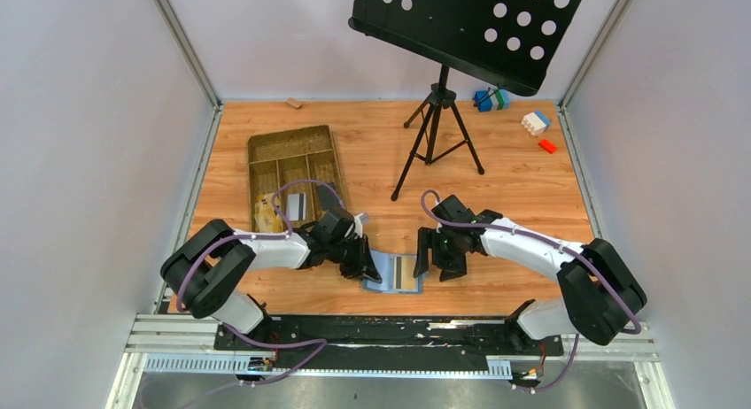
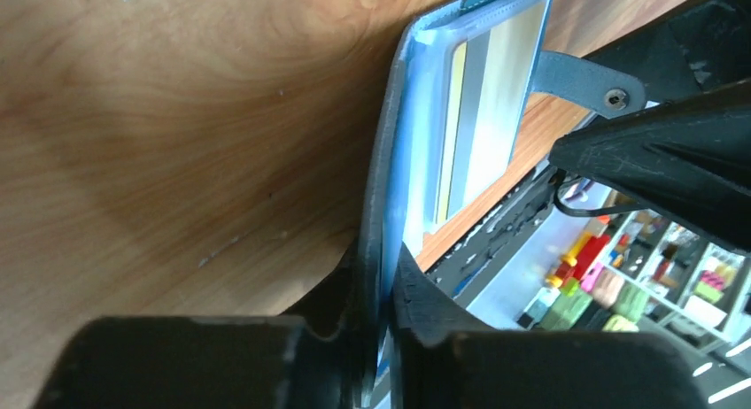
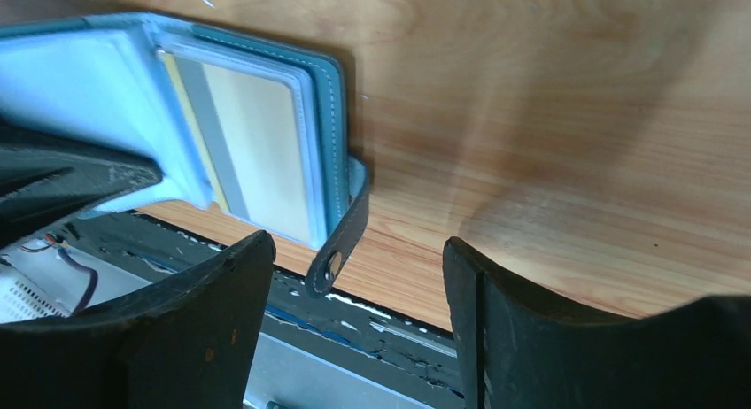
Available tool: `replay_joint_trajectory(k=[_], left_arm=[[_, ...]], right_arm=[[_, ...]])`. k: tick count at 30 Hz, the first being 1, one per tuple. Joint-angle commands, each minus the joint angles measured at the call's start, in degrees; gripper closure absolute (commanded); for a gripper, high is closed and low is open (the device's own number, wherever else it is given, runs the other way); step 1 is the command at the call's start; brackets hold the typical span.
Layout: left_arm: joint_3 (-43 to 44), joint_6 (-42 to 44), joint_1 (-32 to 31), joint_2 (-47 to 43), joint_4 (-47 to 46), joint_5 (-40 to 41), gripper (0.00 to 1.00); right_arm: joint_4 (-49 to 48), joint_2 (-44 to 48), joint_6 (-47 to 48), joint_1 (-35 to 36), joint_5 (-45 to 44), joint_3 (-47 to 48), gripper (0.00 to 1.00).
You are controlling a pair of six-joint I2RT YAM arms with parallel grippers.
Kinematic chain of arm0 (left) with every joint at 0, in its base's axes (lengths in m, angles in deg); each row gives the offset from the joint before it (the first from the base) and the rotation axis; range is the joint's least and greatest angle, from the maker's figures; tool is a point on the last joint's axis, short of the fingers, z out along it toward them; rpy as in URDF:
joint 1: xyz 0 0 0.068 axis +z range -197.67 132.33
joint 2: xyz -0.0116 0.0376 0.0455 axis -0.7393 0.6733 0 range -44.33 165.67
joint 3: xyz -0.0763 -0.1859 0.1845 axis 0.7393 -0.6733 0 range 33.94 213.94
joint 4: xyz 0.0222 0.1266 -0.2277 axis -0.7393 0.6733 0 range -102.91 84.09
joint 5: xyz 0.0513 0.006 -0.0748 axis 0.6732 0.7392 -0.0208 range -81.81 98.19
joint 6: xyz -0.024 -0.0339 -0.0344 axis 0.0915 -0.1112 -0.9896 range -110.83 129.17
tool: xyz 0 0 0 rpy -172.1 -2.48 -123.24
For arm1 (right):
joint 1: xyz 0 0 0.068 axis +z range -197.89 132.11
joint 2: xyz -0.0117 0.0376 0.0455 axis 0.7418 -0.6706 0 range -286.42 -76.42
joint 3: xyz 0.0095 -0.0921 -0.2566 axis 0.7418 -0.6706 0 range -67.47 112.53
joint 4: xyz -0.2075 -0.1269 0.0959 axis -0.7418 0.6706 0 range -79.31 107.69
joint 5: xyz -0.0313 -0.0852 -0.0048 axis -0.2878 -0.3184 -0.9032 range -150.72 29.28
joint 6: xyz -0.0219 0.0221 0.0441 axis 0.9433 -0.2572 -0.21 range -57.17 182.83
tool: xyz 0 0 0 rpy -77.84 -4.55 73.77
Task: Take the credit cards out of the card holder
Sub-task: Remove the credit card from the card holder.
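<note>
- Wood-grain table [image 1: 522, 205] inside pale walls. Two black-and-white arms reach in from its near edge and meet near the middle.
- Left claw [image 2: 383, 281] is pinched narrow on the raised left flap of the card holder [image 2: 403, 161]. The blue cover and a clear sleeve are caught between its fingers.
- Right claw [image 3: 354, 250] is spread wide and holds nothing. It hovers just beside the holder's right edge, with the snap tab [image 3: 352, 219] showing in the gap between its fingers.
- The card holder lies open between the two claws, close to the table's near edge. Its right half is flat on the wood and its left half is lifted.
- One credit card [image 3: 257, 152], tan with a grey stripe, sits in a clear pocket on the flat half. Whether another hides behind it is unclear.
- A grey card [image 1: 297, 205] lies in a brown tray [image 1: 266, 148], well apart at far left.
- Handling, as a judgement:
  - The holder looks light and floppy, so it is likely to slide or fold unless pinned.
  - The card looks thin, stiff and slick, and sits snug in the plastic.
  - It is best taken by its exposed edge at the pocket mouth, pinched flat and drawn straight out.
</note>
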Motion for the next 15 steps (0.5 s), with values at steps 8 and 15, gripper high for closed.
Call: replay_joint_trajectory(k=[8, 15], left_arm=[[8.5, 0.7, -0.4, -2.8, 2.7, -2.1, 1.00], [11.5, -4.5, -0.3, -7.4, 0.9, -5.4, 1.00]], right_arm=[[-10.2, 9.1, -0.3, 0.0, 2.5, -5.0, 0.02], [-20.7, 21.7, -5.2, -6.0, 9.6, -11.3, 0.00]])
